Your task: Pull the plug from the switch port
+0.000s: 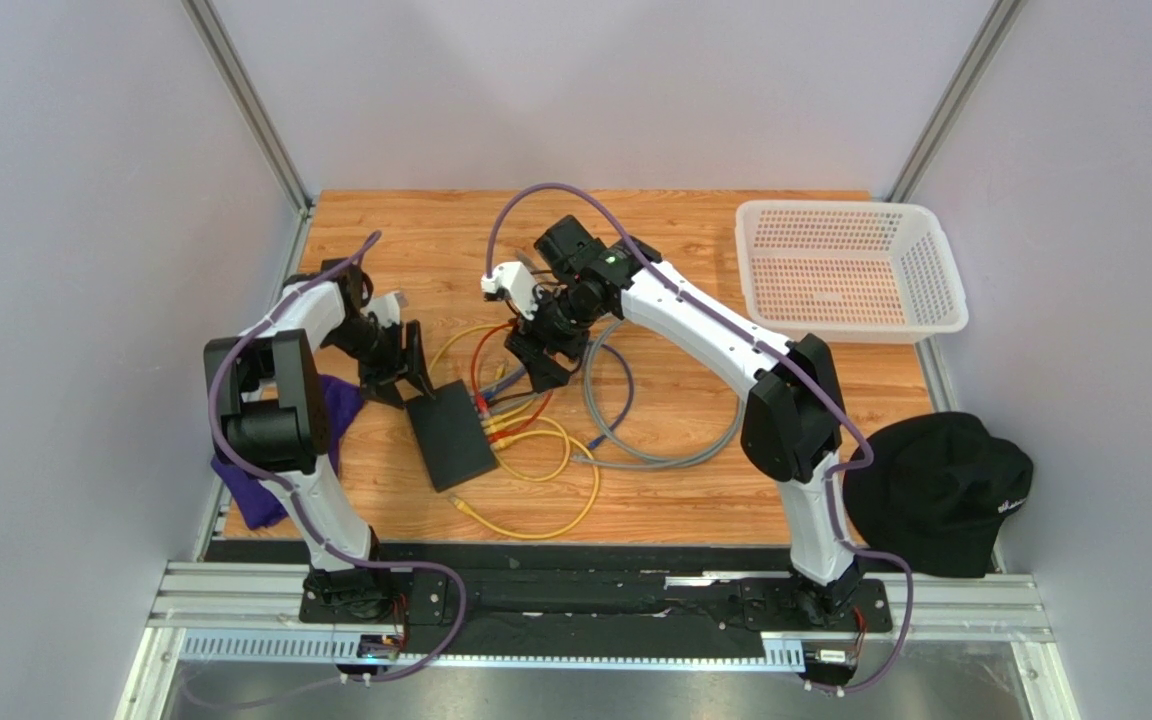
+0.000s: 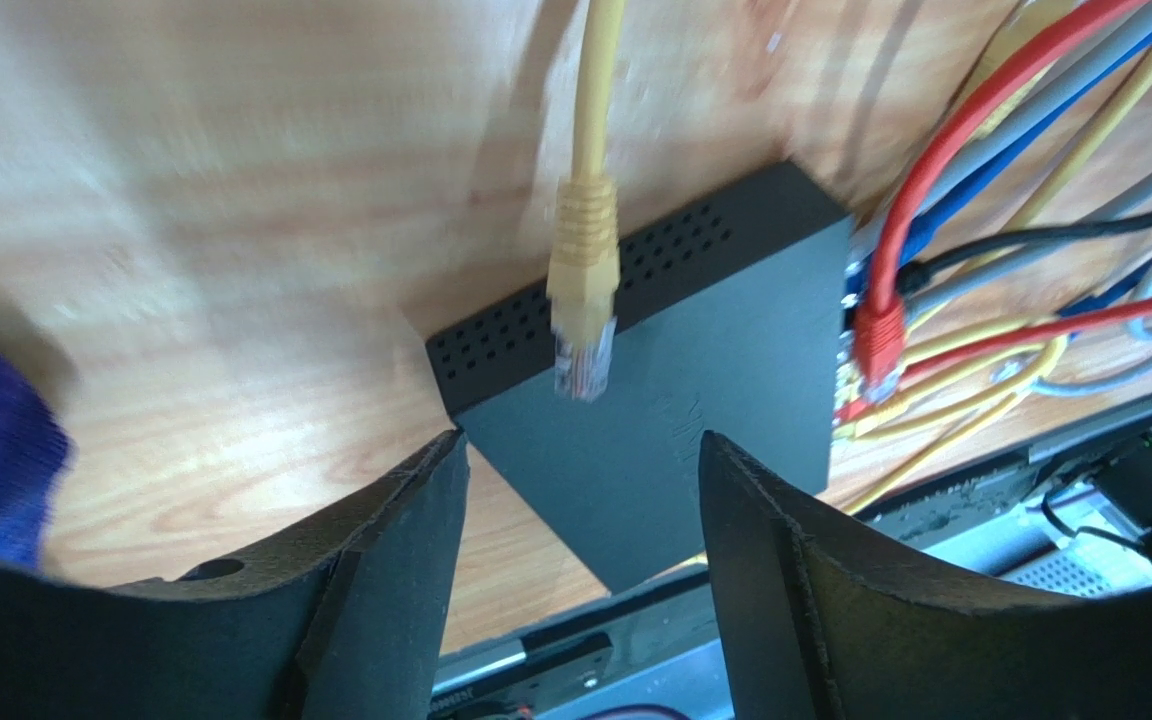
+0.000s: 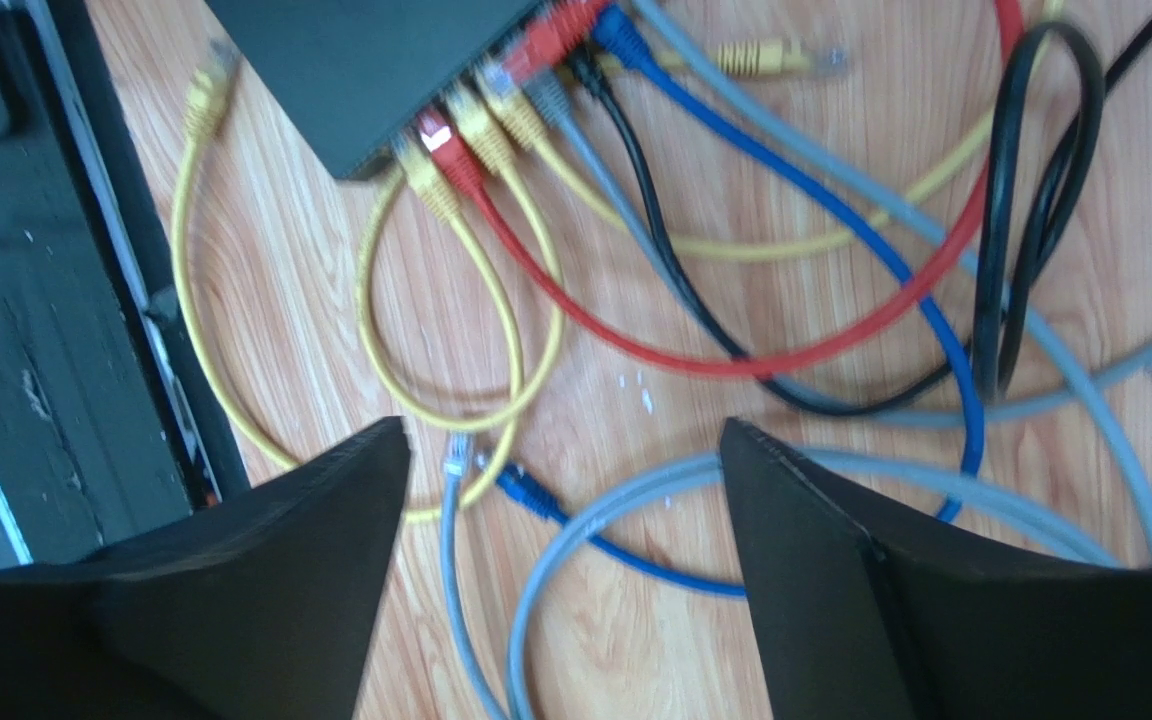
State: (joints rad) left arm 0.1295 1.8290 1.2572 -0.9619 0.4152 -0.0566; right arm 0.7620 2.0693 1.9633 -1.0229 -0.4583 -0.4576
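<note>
Pale grey walls [image 1: 86, 225] close in a plank-topped wooden desk [image 1: 687, 503]. A purple cloth [image 1: 244, 488] lies at its left edge. Next to it the left end effector [image 2: 582, 450] hangs wide and empty over the black switch [image 1: 450, 434], left of centre. Coloured cables [image 1: 537, 450] spill rightward beneath the right end effector [image 3: 567, 443], which is also wide and empty. A white basket [image 1: 838, 324] sits far right, and a black cap [image 1: 935, 488] is at the near right corner.

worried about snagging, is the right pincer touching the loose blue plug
Apart. Right wrist view shows a clear gap between the loose blue plug and the right pincer.
</note>
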